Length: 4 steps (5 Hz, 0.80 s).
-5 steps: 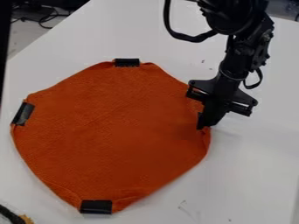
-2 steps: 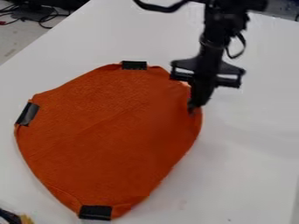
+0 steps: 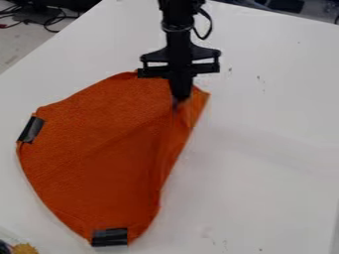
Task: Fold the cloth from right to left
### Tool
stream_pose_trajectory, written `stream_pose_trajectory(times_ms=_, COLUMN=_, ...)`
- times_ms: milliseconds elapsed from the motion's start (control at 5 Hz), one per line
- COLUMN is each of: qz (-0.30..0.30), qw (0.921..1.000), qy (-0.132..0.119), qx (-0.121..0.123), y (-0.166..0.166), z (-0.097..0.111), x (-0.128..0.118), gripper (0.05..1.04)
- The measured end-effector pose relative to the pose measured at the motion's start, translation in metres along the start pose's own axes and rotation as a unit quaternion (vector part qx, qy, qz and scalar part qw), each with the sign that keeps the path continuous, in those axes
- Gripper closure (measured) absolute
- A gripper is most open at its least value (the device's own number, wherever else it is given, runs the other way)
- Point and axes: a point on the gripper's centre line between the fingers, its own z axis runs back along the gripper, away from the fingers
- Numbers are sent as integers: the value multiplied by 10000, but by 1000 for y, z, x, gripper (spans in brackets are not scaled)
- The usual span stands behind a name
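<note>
The black gripper (image 3: 177, 101) hangs over the upper right part of the orange cloth (image 3: 99, 154), shut on the cloth's right edge. The held edge is lifted and drawn inward, so the right side slants from the upper right down to the bottom. Black tape holds the cloth at its left corner and at its bottom corner. The cloth's top corner is hidden behind the gripper.
The white table (image 3: 265, 149) extends around the cloth. A yellow-brown object (image 3: 25, 248) lies at the bottom left corner. Dark cables (image 3: 45, 18) lie beyond the table at the upper left.
The gripper has moved left and up in the view, taking the cloth's right edge with it. The right side has pulled inward, and the top tape has become hidden behind the gripper.
</note>
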Motion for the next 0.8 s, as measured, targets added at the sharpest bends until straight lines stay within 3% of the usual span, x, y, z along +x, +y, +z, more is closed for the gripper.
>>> stream_pose_trajectory(times_ms=200, qz=491, qw=9987, qy=-13, qx=-121, y=47, z=-3, x=2, gripper=1029)
stream_pose_trajectory(times_ms=400, qz=583, qw=9971, qy=39, qx=-481, y=62, z=-16, x=-7, gripper=1029)
stream_pose_trajectory(times_ms=600, qz=598, qw=9960, qy=182, qx=-640, y=72, z=-42, x=-9, gripper=1029)
stream_pose_trajectory(times_ms=800, qz=451, qw=9972, qy=137, qx=-588, y=73, z=-47, x=-6, gripper=1029)
